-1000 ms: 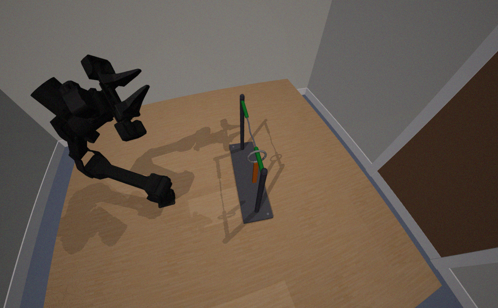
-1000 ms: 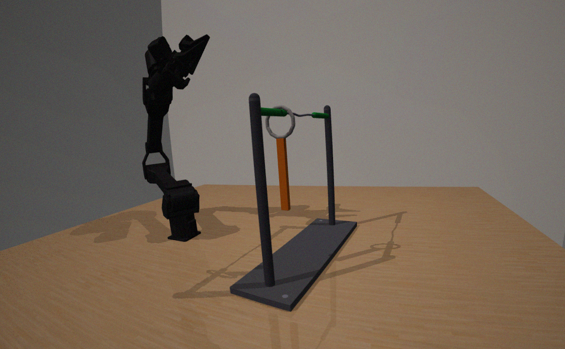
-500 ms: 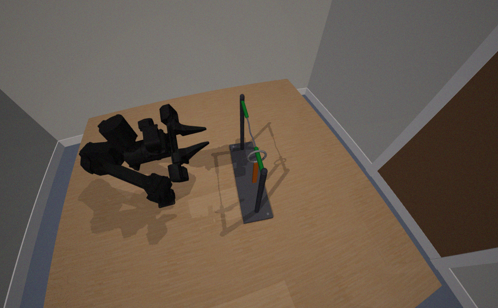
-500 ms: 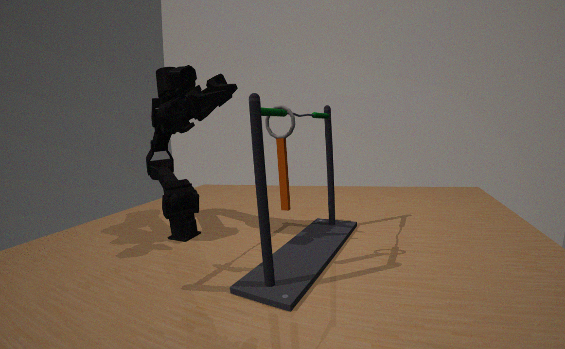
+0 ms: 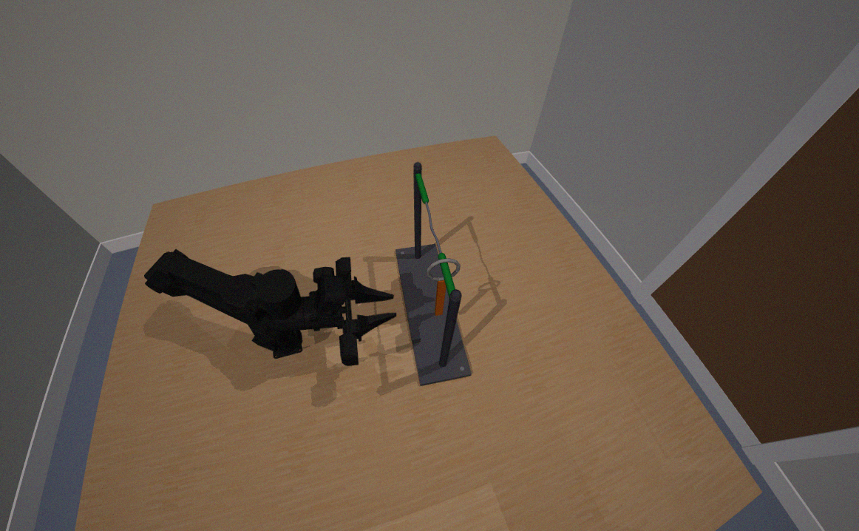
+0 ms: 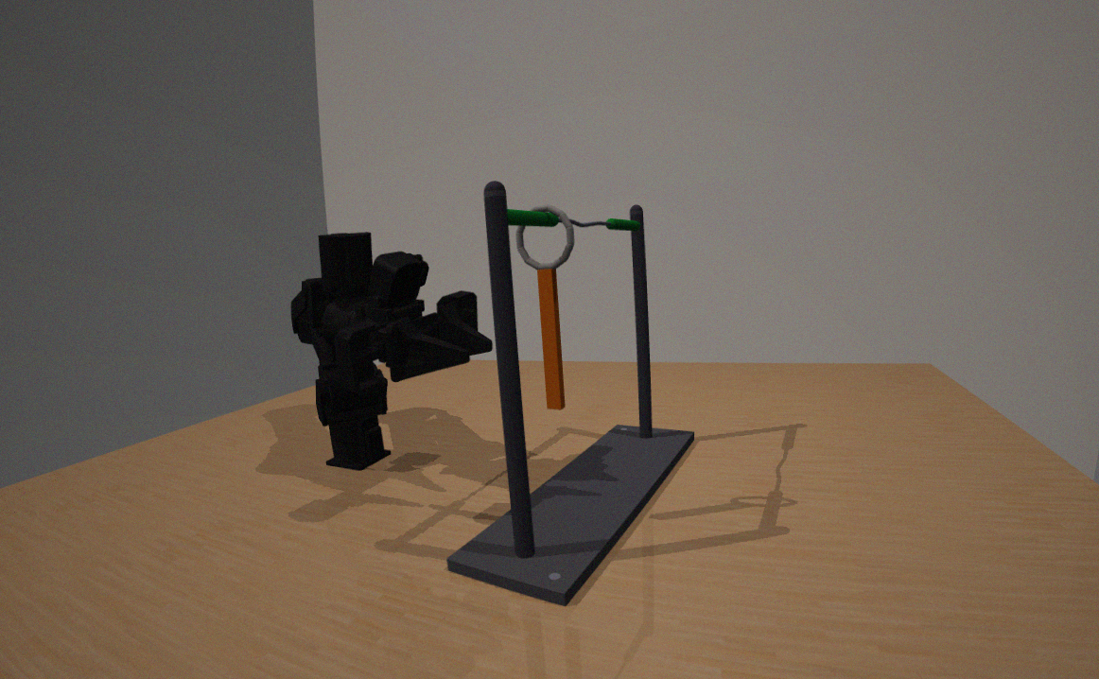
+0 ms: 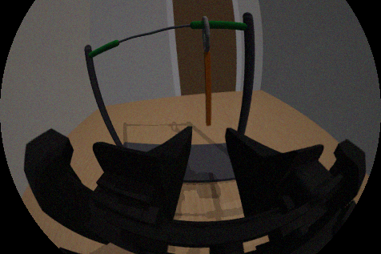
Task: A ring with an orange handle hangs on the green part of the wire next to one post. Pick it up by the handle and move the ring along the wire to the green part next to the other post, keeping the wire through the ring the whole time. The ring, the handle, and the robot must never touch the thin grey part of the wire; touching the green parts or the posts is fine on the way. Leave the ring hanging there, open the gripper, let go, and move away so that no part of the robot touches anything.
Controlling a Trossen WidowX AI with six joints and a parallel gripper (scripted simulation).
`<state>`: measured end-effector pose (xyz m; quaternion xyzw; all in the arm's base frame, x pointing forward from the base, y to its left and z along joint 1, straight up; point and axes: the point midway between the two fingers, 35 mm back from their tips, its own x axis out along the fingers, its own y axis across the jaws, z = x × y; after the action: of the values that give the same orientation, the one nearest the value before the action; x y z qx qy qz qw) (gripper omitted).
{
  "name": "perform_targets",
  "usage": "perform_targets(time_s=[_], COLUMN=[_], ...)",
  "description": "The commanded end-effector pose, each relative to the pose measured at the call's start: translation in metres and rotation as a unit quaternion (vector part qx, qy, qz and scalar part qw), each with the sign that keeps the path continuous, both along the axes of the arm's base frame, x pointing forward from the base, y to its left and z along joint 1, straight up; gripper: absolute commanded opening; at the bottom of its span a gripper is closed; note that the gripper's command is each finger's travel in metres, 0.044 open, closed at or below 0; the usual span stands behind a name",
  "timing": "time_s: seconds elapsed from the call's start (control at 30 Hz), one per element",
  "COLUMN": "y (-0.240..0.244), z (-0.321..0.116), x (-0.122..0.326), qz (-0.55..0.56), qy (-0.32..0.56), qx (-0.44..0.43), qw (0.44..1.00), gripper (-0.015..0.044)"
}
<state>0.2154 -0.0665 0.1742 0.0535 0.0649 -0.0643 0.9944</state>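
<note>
The grey ring [image 5: 458, 267] [image 6: 571, 240] [image 7: 206, 39] hangs around the green part [image 5: 447, 280] [image 6: 530, 217] [image 7: 228, 25] beside the near post, the right one in the wrist view. Its orange handle [image 5: 440, 298] [image 6: 550, 338] [image 7: 207, 87] hangs straight down, free. The thin grey wire [image 5: 432, 228] [image 7: 152, 32] runs to the other green part [image 5: 422, 188] [image 6: 622, 224] [image 7: 104, 48]. My gripper [image 5: 394, 305] [image 6: 479, 351] [image 7: 209, 131] is partly open and empty, short of the handle on the arm's side. In the wrist view the handle's lower end shows just above the gap between the fingertips.
The near post [image 5: 450, 330] [image 6: 507, 371] [image 7: 249, 67] and far post [image 5: 417, 217] [image 6: 641, 329] [image 7: 96, 87] stand on a dark base plate [image 5: 429, 356] [image 6: 570, 523] on the wooden table [image 5: 254, 449]. The arm stands on the side of the frame opposite the door.
</note>
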Motion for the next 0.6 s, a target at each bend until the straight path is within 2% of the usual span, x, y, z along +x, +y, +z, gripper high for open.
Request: perform_targets(time_s=[0.0,0.1,0.2,0.57], y=[-0.002,-0.005,-0.005,-0.010], z=[-0.034,-0.054,-0.055,-0.031], x=[0.000,-0.001,-0.001,0.024], qz=[0.010,0.015,0.015,0.010], qy=[0.030,0.047,0.049,0.033], qx=[-0.030,-0.048,-0.049,-0.051], qw=[0.999,0.998,0.998,0.998], gripper=[0.0160,0.0160,0.0160,0.0160])
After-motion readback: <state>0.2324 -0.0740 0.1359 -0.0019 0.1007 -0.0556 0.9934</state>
